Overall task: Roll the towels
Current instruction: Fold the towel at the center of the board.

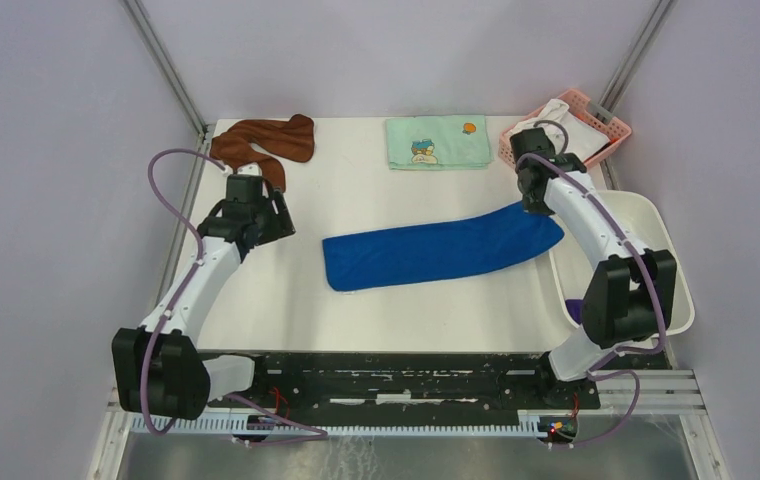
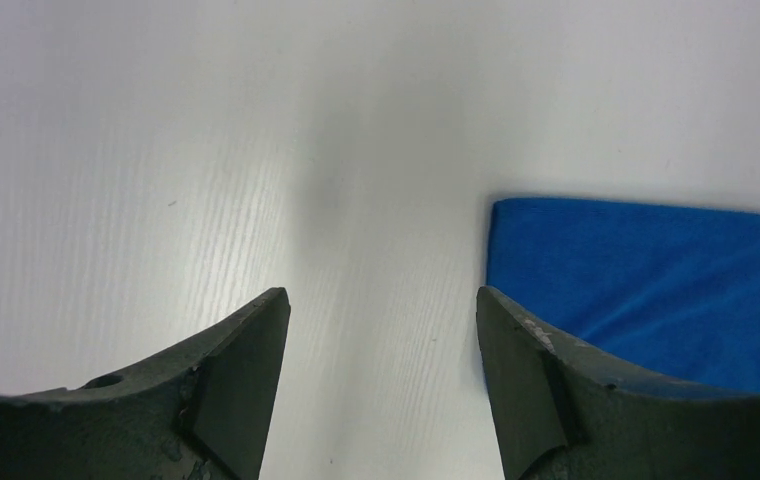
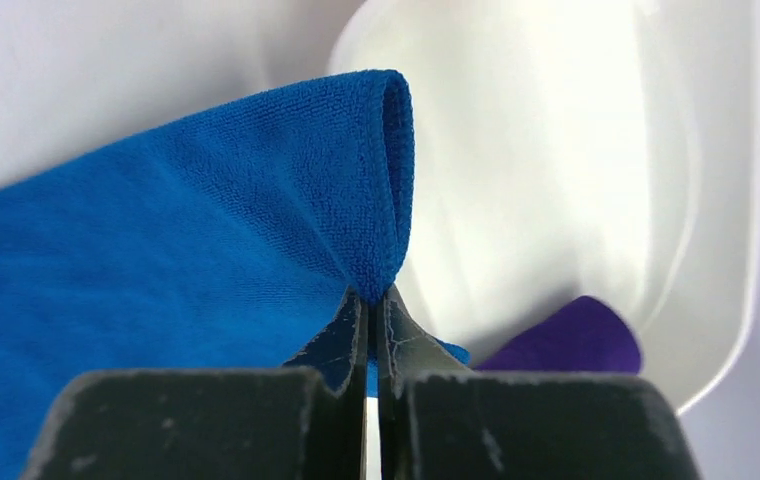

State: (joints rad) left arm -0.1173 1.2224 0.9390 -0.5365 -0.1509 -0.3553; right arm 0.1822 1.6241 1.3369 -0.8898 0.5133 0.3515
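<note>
- Your right jaws are pressed together, pinching the blue towel [image 1: 441, 250] at its 3 o'clock end. In the wrist view a fold of cloth loops up at 12 o'clock from the tips.
- The towel lies long and flat across the middle of the table [image 1: 356, 200], running from about 8 o'clock to 2 o'clock.
- Your left jaws are spread wide with nothing between them. They hang over bare table at 10 o'clock from the towel's left end, close to it but apart.
- In your left wrist view, the towel's corner sits at 3 o'clock, just past the right-hand finger.
- The purple towel [image 3: 571, 340] rests in the white tub [image 1: 646, 215], at 5 o'clock from your right jaws.
- The rust-brown towel [image 1: 266, 145] is bunched at the table's far-left corner, at 12 o'clock from your left jaws.
</note>
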